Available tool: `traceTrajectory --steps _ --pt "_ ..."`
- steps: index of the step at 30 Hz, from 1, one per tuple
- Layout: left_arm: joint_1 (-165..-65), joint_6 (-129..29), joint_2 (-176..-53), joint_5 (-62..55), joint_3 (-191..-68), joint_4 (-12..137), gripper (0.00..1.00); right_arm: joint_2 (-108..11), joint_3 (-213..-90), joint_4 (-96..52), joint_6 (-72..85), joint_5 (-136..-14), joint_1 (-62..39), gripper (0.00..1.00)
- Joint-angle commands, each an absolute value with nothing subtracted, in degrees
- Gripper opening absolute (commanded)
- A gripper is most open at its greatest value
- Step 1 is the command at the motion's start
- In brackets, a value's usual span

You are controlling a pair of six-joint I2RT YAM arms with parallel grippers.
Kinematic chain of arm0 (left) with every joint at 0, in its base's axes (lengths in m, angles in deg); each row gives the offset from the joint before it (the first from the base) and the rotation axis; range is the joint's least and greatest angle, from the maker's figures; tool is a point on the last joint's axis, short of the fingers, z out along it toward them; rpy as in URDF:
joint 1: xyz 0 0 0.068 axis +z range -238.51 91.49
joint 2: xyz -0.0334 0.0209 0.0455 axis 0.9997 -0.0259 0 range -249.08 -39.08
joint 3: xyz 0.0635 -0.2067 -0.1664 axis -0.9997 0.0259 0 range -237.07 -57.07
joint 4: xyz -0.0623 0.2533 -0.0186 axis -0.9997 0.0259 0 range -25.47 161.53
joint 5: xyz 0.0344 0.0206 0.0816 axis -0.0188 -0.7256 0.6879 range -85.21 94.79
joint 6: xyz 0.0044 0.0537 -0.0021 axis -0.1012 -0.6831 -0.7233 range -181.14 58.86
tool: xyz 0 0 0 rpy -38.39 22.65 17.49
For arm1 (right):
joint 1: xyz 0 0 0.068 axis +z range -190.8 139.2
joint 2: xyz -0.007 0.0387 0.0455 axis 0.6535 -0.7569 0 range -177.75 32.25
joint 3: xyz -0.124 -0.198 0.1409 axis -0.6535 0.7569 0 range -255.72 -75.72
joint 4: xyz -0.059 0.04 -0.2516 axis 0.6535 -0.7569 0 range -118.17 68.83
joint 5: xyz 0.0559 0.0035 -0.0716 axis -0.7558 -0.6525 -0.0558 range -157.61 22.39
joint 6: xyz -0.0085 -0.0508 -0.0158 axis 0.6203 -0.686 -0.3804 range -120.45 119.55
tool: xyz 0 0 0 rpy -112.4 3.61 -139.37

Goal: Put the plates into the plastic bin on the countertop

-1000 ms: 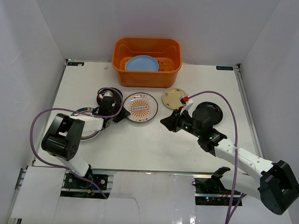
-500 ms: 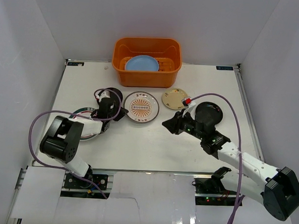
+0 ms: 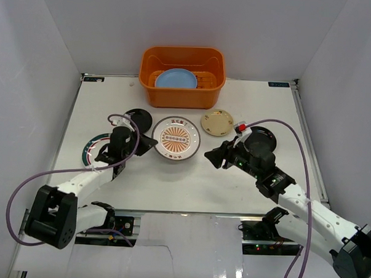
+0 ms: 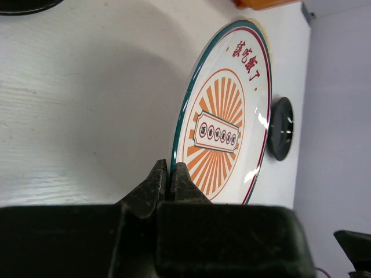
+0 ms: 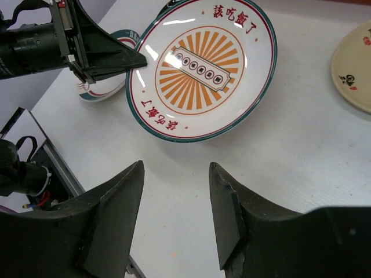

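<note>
Left fingers (image 4: 152,186) were clamped shut on the near-left rim of the sunburst plate (image 3: 176,137), which hung over the middle of the tabletop (image 3: 190,182), just near of the orange bin (image 3: 181,97). Right fingers (image 5: 116,214) stood open and empty, hovering off the plate's right side. To my eye the lift wanted a firm pinch and a slow rise, since a thin glazed rim held at one edge could slip or swing. Then carry it far, over the bin's wall, and lay it by the blue plate (image 3: 176,79) inside. It was a glossy white plate with orange rays round a centre panel, green and red rings, and red characters at the edge.
</note>
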State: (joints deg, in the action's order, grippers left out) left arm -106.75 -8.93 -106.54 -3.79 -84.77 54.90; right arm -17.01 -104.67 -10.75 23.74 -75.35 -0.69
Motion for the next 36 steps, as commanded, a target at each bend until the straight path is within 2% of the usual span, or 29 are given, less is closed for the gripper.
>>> traceTrajectory --steps 1,7,15,20,24,29,36 --pt "-107.0 -7.4 -101.1 -7.3 -88.2 56.0 0.00 -12.1 -104.3 -12.0 24.8 -72.2 -1.1 0.55" --pt "-106.9 -7.3 -96.2 -8.1 -93.2 59.5 0.00 -6.7 -104.9 -15.6 24.5 -68.1 -1.7 0.63" --pt "-106.9 -10.3 -99.0 -7.1 -109.2 62.9 0.00 -3.5 -101.9 -15.8 25.8 -64.4 -2.3 0.60" --pt "-106.8 -12.9 -110.2 -5.4 -121.9 63.8 0.00 -4.9 -100.8 -15.7 26.0 -65.6 -2.4 0.54" --pt "-106.5 -14.6 -120.4 -3.7 -133.6 64.2 0.00 -6.2 -100.0 -15.8 25.8 -66.9 -2.5 0.45" --pt "-105.7 -14.7 -133.1 -3.0 -148.3 64.2 0.00 -7.7 -98.9 -15.8 25.6 -69.4 -2.7 0.44" --pt "-104.2 -15.3 -148.3 0.1 -161.8 68.2 0.00 -9.8 -98.8 -16.0 24.3 -71.9 -3.1 0.47"
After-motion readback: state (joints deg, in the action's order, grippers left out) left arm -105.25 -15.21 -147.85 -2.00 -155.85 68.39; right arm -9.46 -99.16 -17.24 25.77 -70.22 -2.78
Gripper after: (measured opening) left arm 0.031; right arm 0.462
